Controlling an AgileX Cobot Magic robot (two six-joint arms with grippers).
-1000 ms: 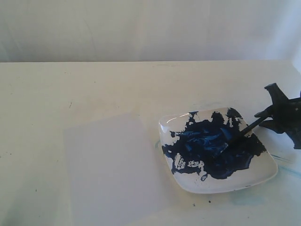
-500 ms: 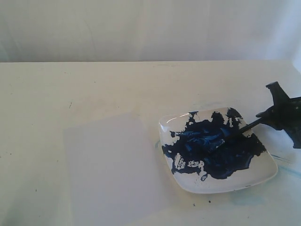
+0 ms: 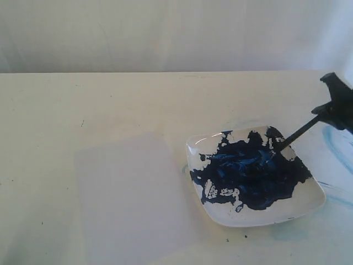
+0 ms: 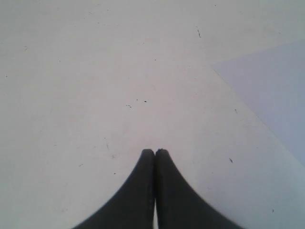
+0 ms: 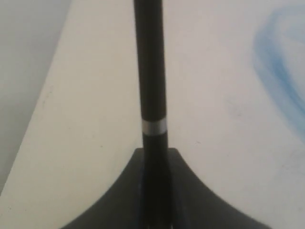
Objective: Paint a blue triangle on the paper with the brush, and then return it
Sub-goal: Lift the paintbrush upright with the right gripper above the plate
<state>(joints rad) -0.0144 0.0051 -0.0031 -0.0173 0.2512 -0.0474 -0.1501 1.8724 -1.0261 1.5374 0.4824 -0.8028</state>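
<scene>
My right gripper (image 3: 329, 109) hangs at the right edge of the exterior view, shut on the black handle of the brush (image 3: 298, 134). The brush slants down to the left, and its tip rests in the dark-blue paint (image 3: 248, 171) on the white plate (image 3: 309, 212). The right wrist view shows the handle (image 5: 150, 71) with a silver band running out from between the closed jaws of the right gripper (image 5: 155, 151). The paper (image 3: 129, 199) lies left of the plate and looks blank; the blue triangle is not painted yet. My left gripper (image 4: 155, 151) is shut and empty over the tabletop beside the paper (image 4: 271, 90).
Faint light-blue smears (image 3: 333, 146) mark the cream table to the right of the plate, and show too in the right wrist view (image 5: 276, 71). The table's far edge meets a white backdrop. Small dark specks dot the tabletop.
The right gripper has closed on the brush handle and risen up and to the right. The brush tip has slid toward the plate's far right side and the handle stands steeper.
</scene>
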